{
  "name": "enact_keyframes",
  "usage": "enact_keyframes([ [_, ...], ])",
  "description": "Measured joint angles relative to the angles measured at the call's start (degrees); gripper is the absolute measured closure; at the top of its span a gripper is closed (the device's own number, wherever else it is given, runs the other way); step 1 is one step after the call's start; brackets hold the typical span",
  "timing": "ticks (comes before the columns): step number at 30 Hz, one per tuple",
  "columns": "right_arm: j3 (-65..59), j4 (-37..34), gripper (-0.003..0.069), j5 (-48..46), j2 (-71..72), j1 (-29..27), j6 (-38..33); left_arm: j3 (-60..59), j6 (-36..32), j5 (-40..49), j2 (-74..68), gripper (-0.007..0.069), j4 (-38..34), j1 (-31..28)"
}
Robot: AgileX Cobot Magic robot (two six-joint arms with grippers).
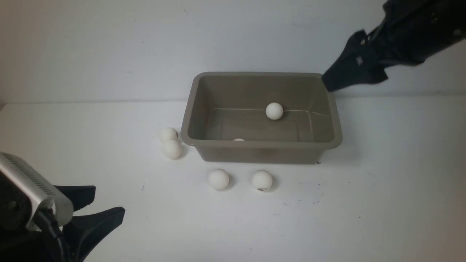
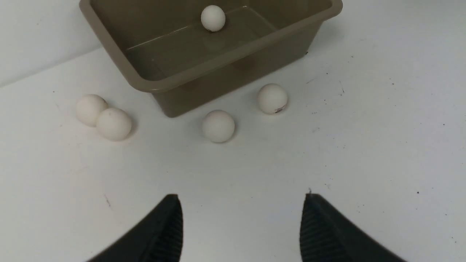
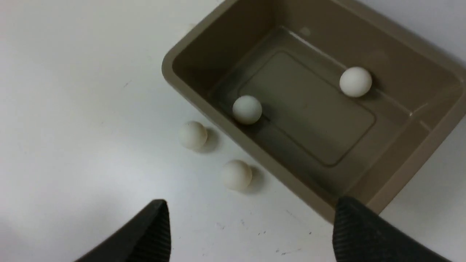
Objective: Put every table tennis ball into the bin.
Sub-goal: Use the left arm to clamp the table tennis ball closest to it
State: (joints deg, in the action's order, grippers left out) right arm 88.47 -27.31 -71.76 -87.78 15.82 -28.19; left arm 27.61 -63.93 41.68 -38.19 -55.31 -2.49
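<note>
Currently, the bin (image 1: 262,145) stands at the back of the worktop (image 1: 382,189), with a long side facing the robot.

Balls inside the bin:
- The far inner ball (image 1: 274,111) rests on the bin floor against the far wall, right of centre.
- The near inner ball (image 1: 239,139) lies against the near wall. In the front view only a sliver shows above the rim; the right wrist view shows it whole.

Balls on the worktop:
- The rear side ball (image 1: 169,134) and the fore side ball (image 1: 172,149) touch each other just beside the bin's left end.
- The plain front ball (image 1: 218,179) and the logo front ball (image 1: 262,179) lie near the bin's near wall, apart from each other. The latter carries a small dark print.

Left pincer (image 1: 109,200): it sits well above the near left corner of the worktop, fingers apart, with nothing between them. All four loose balls lie ahead of it and well apart. In its wrist view the plain front ball sits roughly in line with the finger gap.

Right pincer (image 1: 327,83): it is at the bin's far right corner, apparently raised clear of the rim, though the front view does not settle contact. Its fingers are spread wide and empty. The far inner ball is the nearest ball to it.
</note>
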Motion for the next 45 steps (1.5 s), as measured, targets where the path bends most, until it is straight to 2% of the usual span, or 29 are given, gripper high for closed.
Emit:
enact_keyframes([
  [3,-6.83,0.07,0.0122,1.02,0.00,4.49,0.00,0.00,0.00,0.00,0.00,0.0230,0.00,0.00],
  [6,-12.22,1.28,0.0122,6.35,0.00,8.88,0.00,0.00,0.00,0.00,0.00,0.0230,0.00,0.00],
  [9,-15.95,2.50,0.0122,12.48,0.00,11.79,0.39,0.00,0.00,0.00,0.00,0.0230,0.00,0.00],
  [11,-20.19,3.51,0.0122,21.70,-0.03,14.49,1.23,0.00,0.00,0.00,0.00,0.0230,0.00,0.00],
  [13,-22.26,3.66,0.0122,26.21,-0.03,15.21,1.59,0.00,0.00,0.00,0.00,0.0230,0.00,0.00],
  [22,-26.68,4.03,0.0122,38.69,-2.26,15.25,2.25,0.00,-0.33,-0.01,0.00,0.0230,0.00,0.00],
  [33,-26.68,4.13,0.0122,43.54,-10.56,15.25,2.13,0.00,-0.35,-0.06,0.00,0.0230,0.00,0.00],
  [39,-26.68,2.17,0.0122,46.98,-13.62,15.25,-0.63,0.00,-0.35,-0.06,0.00,0.0230,0.00,0.00],
  [45,-26.68,-3.59,0.0122,49.14,-15.84,15.25,-6.13,0.00,-0.35,-0.06,0.00,0.0230,0.00,0.00],
])
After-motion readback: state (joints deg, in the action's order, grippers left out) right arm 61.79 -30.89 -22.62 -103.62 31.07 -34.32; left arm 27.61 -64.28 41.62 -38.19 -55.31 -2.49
